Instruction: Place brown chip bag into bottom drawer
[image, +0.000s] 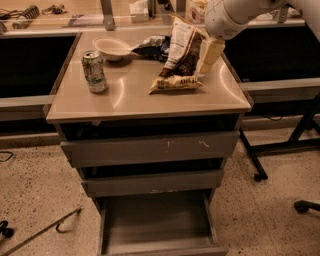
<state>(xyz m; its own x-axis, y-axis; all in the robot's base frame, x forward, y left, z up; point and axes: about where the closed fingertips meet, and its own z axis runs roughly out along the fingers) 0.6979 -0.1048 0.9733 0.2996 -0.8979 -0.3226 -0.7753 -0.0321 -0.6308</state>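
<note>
The brown chip bag (181, 55) is at the back right of the cabinet top. Its upper part is raised upright and its lower edge rests on the top. My gripper (199, 61) comes down from the white arm at the upper right and is open at the bag's right side. One cream finger (210, 52) shows beside the bag; the other is hidden behind it. The bottom drawer (155, 220) is pulled open below the two shut grey drawers, and its tray is empty.
A green soda can (94, 71) stands at the left of the cabinet top (130, 97). A white bowl (113, 48) and a dark blue snack bag (152, 47) lie at the back. Black chair or desk legs (260, 160) stand on the floor to the right.
</note>
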